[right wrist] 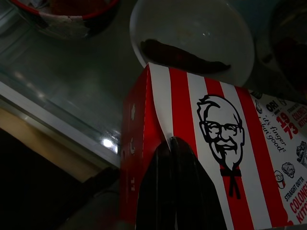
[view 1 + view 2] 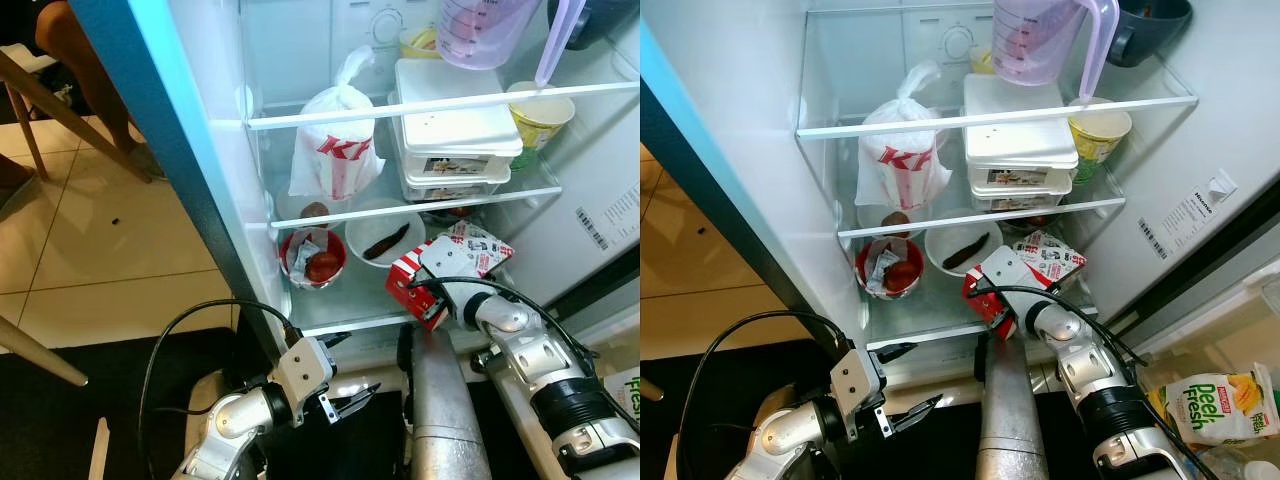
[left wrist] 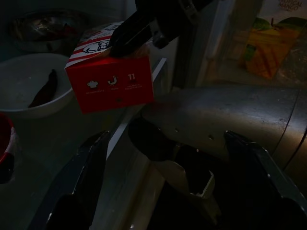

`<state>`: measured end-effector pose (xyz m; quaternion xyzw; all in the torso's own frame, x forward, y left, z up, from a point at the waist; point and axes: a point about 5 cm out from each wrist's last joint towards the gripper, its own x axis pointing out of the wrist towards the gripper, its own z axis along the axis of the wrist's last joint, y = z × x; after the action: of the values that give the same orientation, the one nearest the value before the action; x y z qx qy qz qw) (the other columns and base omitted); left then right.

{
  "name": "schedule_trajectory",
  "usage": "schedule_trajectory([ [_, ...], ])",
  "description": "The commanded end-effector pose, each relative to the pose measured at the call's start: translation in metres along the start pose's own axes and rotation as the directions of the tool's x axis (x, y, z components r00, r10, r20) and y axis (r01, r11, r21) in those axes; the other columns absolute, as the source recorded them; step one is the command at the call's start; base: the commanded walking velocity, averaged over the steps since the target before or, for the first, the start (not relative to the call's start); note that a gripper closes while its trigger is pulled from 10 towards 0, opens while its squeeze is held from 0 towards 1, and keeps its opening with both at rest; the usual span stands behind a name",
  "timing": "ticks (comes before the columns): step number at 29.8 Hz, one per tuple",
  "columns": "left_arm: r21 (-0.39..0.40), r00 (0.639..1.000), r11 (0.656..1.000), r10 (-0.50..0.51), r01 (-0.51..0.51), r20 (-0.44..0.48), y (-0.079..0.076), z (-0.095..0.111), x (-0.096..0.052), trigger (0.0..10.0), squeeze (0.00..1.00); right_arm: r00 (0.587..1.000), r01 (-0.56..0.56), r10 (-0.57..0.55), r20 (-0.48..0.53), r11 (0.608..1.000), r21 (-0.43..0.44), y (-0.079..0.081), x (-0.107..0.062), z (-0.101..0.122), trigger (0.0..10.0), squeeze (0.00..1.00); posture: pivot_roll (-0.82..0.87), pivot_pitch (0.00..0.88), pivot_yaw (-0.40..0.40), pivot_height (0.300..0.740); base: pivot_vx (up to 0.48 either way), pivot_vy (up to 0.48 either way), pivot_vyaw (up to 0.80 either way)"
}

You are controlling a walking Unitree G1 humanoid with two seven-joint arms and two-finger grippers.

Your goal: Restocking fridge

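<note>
A red and white striped KFC box [image 2: 462,254] rests at the front right of the fridge's lower glass shelf [image 2: 345,308]. My right gripper [image 2: 432,290] is shut on the box's near edge, its two black fingers [image 1: 173,158] pinched together over the cardboard. The left wrist view shows the same box [image 3: 112,81] tilted at the shelf's edge. My left gripper [image 2: 355,365] hangs open below and in front of the shelf, left of the box, holding nothing.
On the lower shelf sit a white bowl [image 2: 385,240] with dark food and a red bowl [image 2: 313,262]. Above stand a KFC bag [image 2: 335,145], stacked white containers [image 2: 455,140], a cup [image 2: 540,115] and a purple jug [image 2: 485,30]. A juice carton [image 2: 1215,405] lies at the right.
</note>
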<state>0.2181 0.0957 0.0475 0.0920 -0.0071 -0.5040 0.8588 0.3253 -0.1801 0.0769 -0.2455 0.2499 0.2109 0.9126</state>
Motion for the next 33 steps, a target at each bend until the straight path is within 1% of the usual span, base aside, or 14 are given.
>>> schedule_trajectory([
  [1,-0.027,1.0,1.0,-0.005,0.005,-0.004,-0.005,-0.004,0.001,10.0,0.0,1.0,-0.002,0.002,0.0,1.0,0.014,-0.002,-0.002,-0.002,10.0,0.0,-0.09,0.218,0.011,0.3,0.0,0.0,0.0],
  [3,-0.029,1.0,1.0,-0.005,0.005,-0.006,-0.006,-0.004,0.001,10.0,0.0,1.0,0.015,-0.015,-0.004,1.0,0.014,-0.011,-0.004,-0.002,10.0,0.0,-0.09,0.218,0.011,0.3,0.0,0.0,0.0],
  [6,-0.03,1.0,1.0,-0.005,0.005,-0.006,-0.006,-0.004,0.001,10.0,0.0,1.0,0.026,-0.026,0.0,0.999,0.025,-0.012,-0.003,0.0,10.0,0.0,-0.1,0.22,0.011,0.3,0.0,0.0,0.0],
  [9,-0.03,1.0,1.0,-0.004,0.004,-0.001,-0.006,-0.003,0.001,10.0,0.0,0.999,0.042,-0.042,0.001,0.997,0.062,0.002,0.005,0.001,10.0,0.0,-0.09,0.225,0.012,0.3,0.0,0.0,0.0],
  [10,-0.03,1.0,1.0,-0.004,0.004,-0.001,-0.006,-0.003,0.001,10.0,0.0,0.999,0.042,-0.042,0.001,0.997,0.062,0.002,0.005,0.001,10.0,0.0,-0.09,0.225,0.012,0.3,0.0,0.0,0.0],
  [13,-0.029,1.0,1.0,-0.002,0.002,0.0,-0.007,-0.003,0.0,10.0,0.0,0.999,0.051,-0.05,-0.003,0.996,0.069,0.012,0.012,0.002,10.0,0.0,-0.08,0.236,0.016,0.3,0.0,0.0,0.0],
  [15,-0.029,1.0,1.0,-0.002,0.002,0.0,-0.007,-0.003,0.0,10.0,0.0,0.999,0.051,-0.05,-0.003,0.996,0.069,0.012,0.012,0.002,10.0,0.0,-0.08,0.236,0.016,0.3,0.0,0.0,0.0],
  [17,-0.029,1.0,1.0,-0.001,0.001,0.0,-0.007,-0.002,-0.001,10.0,0.0,0.999,0.053,-0.053,-0.005,0.997,0.06,0.014,0.015,0.003,10.0,0.0,-0.08,0.24,0.017,0.3,0.0,0.0,0.0],
  [19,-0.028,1.0,1.0,0.01,-0.01,-0.004,-0.006,-0.002,-0.006,10.0,0.0,0.998,0.057,-0.057,0.006,0.998,0.026,0.019,0.021,0.01,10.0,0.0,-0.07,0.261,0.019,0.3,0.0,0.0,0.0],
  [21,-0.026,1.0,1.0,0.016,-0.016,-0.008,-0.005,-0.002,-0.009,10.0,0.0,0.998,0.066,-0.066,0.013,0.998,0.02,0.02,0.023,0.014,10.0,0.0,-0.06,0.267,0.019,0.3,0.0,0.0,0.0],
  [23,-0.025,1.0,0.999,0.024,-0.025,-0.016,-0.004,-0.002,-0.014,10.0,0.0,0.992,0.119,-0.121,0.03,0.992,0.048,0.017,0.027,0.023,10.0,0.0,-0.05,0.279,0.019,0.3,0.0,0.0,0.0],
  [24,-0.025,1.0,0.999,0.024,-0.025,-0.016,-0.004,-0.002,-0.014,10.0,0.0,0.992,0.119,-0.121,0.03,0.992,0.048,0.017,0.027,0.023,10.0,0.0,-0.05,0.279,0.019,0.3,0.0,0.0,0.0],
  [26,-0.024,1.0,0.999,0.027,-0.027,-0.017,-0.005,-0.001,-0.016,10.0,0.0,0.986,0.158,-0.162,0.047,0.983,0.09,0.015,0.03,0.03,10.0,0.0,-0.05,0.286,0.019,0.3,0.0,0.0,0.0],
  [33,-0.027,1.0,0.999,0.026,-0.026,-0.015,-0.006,0.0,-0.016,10.0,0.0,0.976,0.194,-0.206,0.068,0.97,0.146,0.018,0.036,0.04,10.0,0.0,-0.05,0.288,0.019,0.3,0.0,0.0,0.0],
])
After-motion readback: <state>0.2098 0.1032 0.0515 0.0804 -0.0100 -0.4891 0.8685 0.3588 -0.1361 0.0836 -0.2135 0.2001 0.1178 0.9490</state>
